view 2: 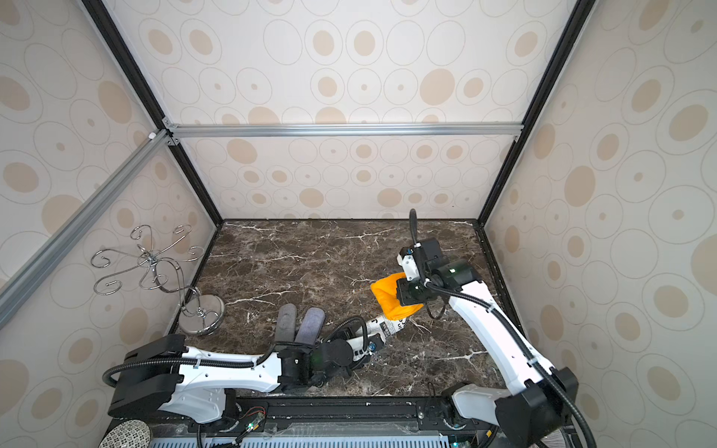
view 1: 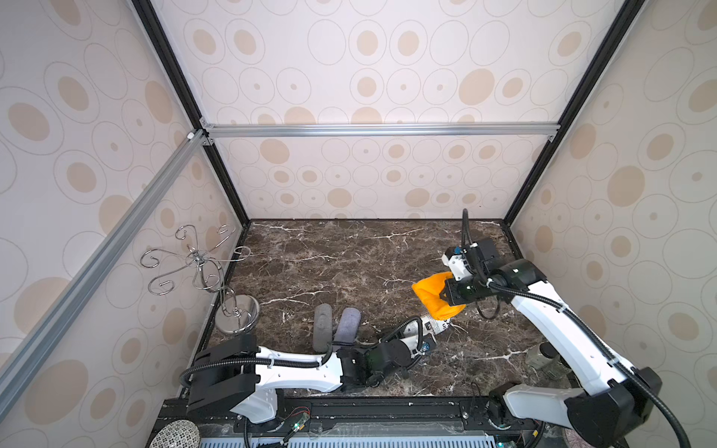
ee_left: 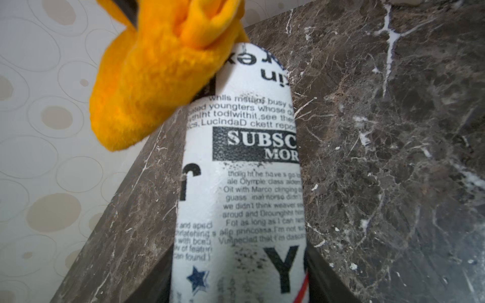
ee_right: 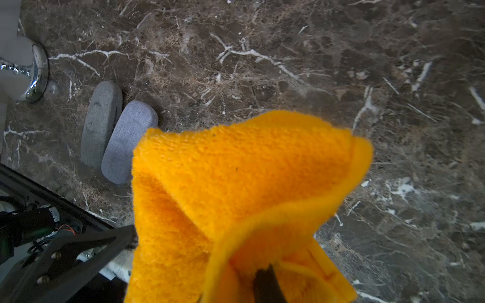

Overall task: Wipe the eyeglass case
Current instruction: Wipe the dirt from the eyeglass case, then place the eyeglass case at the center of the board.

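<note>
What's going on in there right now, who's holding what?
The left gripper is shut on one end of the newspaper-print eyeglass case, holding it out over the marble table. The right gripper is shut on a bunched orange cloth, which sits against the case's far end, so wiping looks underway. Two grey fabric cases lie side by side near the chrome stand, with no gripper on them.
</note>
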You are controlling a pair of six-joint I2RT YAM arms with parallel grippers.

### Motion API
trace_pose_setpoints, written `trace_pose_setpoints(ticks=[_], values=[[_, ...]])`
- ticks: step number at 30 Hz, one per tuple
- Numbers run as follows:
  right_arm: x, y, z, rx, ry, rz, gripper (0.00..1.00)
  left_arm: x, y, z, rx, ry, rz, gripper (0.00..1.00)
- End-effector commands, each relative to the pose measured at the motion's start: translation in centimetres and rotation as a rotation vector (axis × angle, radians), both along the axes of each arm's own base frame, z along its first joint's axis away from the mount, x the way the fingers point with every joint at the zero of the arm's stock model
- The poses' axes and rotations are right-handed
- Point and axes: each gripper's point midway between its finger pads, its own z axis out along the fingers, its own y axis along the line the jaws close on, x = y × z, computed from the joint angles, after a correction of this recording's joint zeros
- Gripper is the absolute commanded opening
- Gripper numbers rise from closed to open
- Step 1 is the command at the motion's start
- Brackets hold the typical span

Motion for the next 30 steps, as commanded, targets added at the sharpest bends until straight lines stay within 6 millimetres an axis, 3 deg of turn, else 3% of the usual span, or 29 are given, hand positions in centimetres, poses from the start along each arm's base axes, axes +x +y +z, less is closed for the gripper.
trace_pose_setpoints(ticks=[1,4,11,19,30], values=[[-0.6,-2.4,-0.2,-0.014,-0.035,-0.118,0.0,0.8,0.7,0.4,-0.124,0.145,0.097,0.44],[-1.8,-3.8,-0.5,-0.034,-0.082,-0.16,0.0,1.5,1.9,-1.7,-0.184,0.285,0.213,0.44],[-3.9,-0.9,-0.5,0.185,-0.18,-0.045,0.0,3.5,2.9,-4.2,-0.361,0.513,0.43,0.44],[-4.5,-0.1,-1.0,0.304,-0.221,-0.062,0.0,6.6,3.7,-6.8,-0.475,0.609,0.631,0.45],[-5.2,-0.5,-2.4,0.288,-0.217,-0.06,0.0,7.8,2.7,-10.0,-0.481,0.65,0.708,0.51]])
